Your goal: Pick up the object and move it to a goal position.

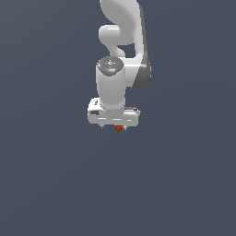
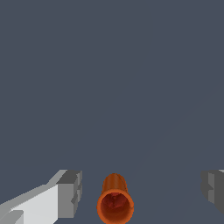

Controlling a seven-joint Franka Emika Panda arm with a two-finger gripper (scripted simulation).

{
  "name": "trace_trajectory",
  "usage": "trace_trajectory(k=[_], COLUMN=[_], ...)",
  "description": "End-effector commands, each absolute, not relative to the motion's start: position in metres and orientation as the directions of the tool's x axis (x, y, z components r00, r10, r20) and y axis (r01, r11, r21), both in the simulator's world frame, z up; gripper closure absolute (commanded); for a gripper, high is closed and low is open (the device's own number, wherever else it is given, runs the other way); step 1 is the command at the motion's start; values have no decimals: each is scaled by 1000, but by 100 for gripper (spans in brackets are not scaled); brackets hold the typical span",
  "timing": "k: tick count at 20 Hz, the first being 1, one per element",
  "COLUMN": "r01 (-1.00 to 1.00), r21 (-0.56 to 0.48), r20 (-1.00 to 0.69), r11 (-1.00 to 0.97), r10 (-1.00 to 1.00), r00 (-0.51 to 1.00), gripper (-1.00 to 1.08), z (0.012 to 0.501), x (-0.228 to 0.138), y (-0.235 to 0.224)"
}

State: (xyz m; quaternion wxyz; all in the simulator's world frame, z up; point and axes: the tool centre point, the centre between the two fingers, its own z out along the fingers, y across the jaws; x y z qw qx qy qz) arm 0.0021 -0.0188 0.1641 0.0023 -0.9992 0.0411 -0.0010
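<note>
The object is a tiny orange-red cup-like piece (image 2: 114, 201), slightly tapered, seen from its open mouth in the wrist view. It stands between my two grey fingertips (image 2: 70, 192), with a clear gap on each side. My gripper (image 2: 142, 192) is open around it and does not touch it. In the exterior view the white gripper (image 1: 118, 126) points straight down and only a small part of the orange-red piece (image 1: 119, 128) shows below the hand. The fingertips just show there below the hand.
A plain dark grey-blue floor (image 1: 55, 184) fills both views. The white arm (image 1: 120, 27) rises behind the hand in the exterior view. No goal marker or other object shows.
</note>
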Motion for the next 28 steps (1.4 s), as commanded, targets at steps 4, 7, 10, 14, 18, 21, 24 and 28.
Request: trace_trajectory(k=[4, 7, 10, 14, 18, 21, 24, 28], r01=[-97, -137, -157, -155, -166, -178, -195, -225], r21=[-7, -13, -17, -16, -15, -14, -12, -9], r20=[1, -2, -3, -3, -3, -3, -3, -3], r11=[-995, -990, -987, -988, -986, -984, -981, -974], r10=[-97, -137, -157, -155, -166, -178, -195, -225], r00=[995, 991, 988, 988, 986, 984, 981, 974], gripper=[-92, -92, -92, -92, -92, -92, -92, -92], z=[165, 169, 171, 170, 164, 156, 147, 130], x=[2, 3, 3, 2, -3, -9, -19, -37], y=[-23, -36, -42, -40, -37, -33, -28, -18])
